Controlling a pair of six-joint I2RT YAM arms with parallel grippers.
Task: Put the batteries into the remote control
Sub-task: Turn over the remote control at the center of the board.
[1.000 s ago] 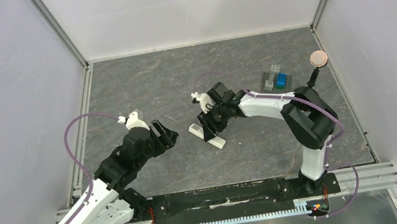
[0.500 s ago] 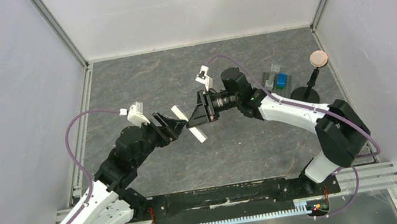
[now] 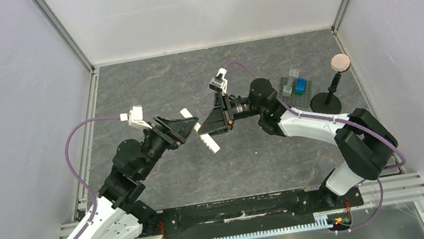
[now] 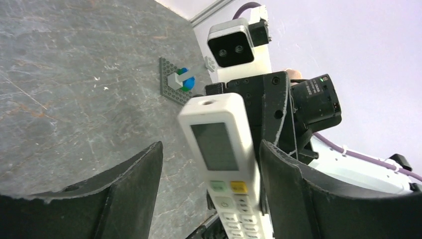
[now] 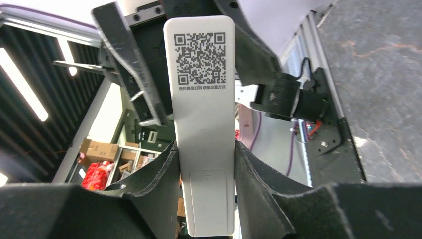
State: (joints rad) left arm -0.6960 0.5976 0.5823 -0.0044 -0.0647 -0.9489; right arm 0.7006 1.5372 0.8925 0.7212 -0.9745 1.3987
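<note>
Right gripper (image 5: 205,169): clamped on the narrow sides of the remote control (image 5: 205,114) near its lower end, holding it off the table (image 3: 148,91) with the code-sticker back facing that wrist camera.
Left gripper (image 4: 210,147): spread wide, its fingers (image 4: 132,189) on either side of the remote's screen end. Neither could be seen touching it.
Remote's place: in the air between the two grippers, well apart from the grey block plate (image 3: 295,86), toward the left arm's side of it.
Step in hand: apparently a hand-over or a two-handed brace of the remote, ahead of opening its back. Neither gripper held a battery.
Battery compartment: its cover (image 5: 209,189) looked shut and flush with the back, so whatever lay inside was hidden.
Block plate: carried blue and grey blocks and lay flat on the table.
Batteries: not made out in any view.
Next move: the left fingers probably needed to close squarely on the screen end, firmly enough to stop the slim body twisting. Only then could the right one let go and work the cover loose, with the back kept reachable.
</note>
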